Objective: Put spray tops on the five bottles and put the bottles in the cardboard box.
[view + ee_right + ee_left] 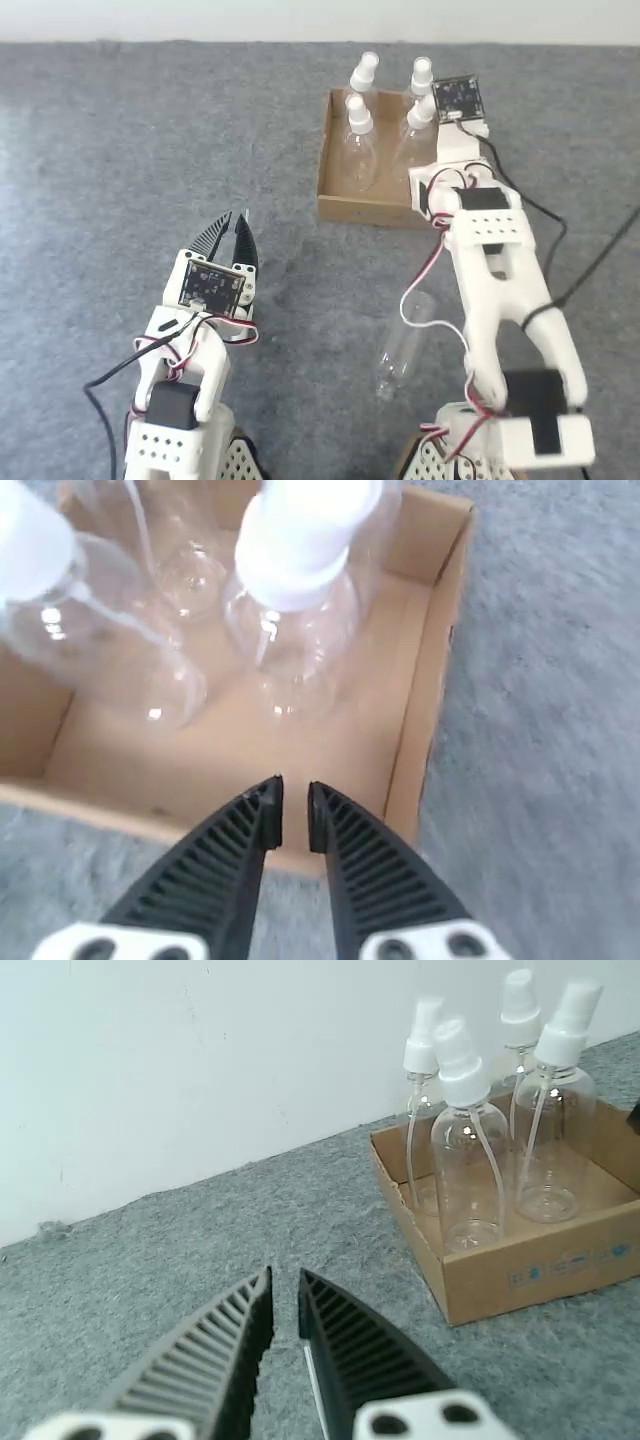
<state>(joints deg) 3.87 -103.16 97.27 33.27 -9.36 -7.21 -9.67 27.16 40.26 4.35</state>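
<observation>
Standing barely parted, both jaws hold nothing.

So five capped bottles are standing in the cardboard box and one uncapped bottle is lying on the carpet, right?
Not quite. The high view shows four capped bottles standing in the cardboard box, not five. The uncapped bottle does lie on the carpet, outside the box.

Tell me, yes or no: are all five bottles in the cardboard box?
No, four capped bottles stand in the cardboard box, while one uncapped bottle lies on the grey carpet outside it.
</observation>
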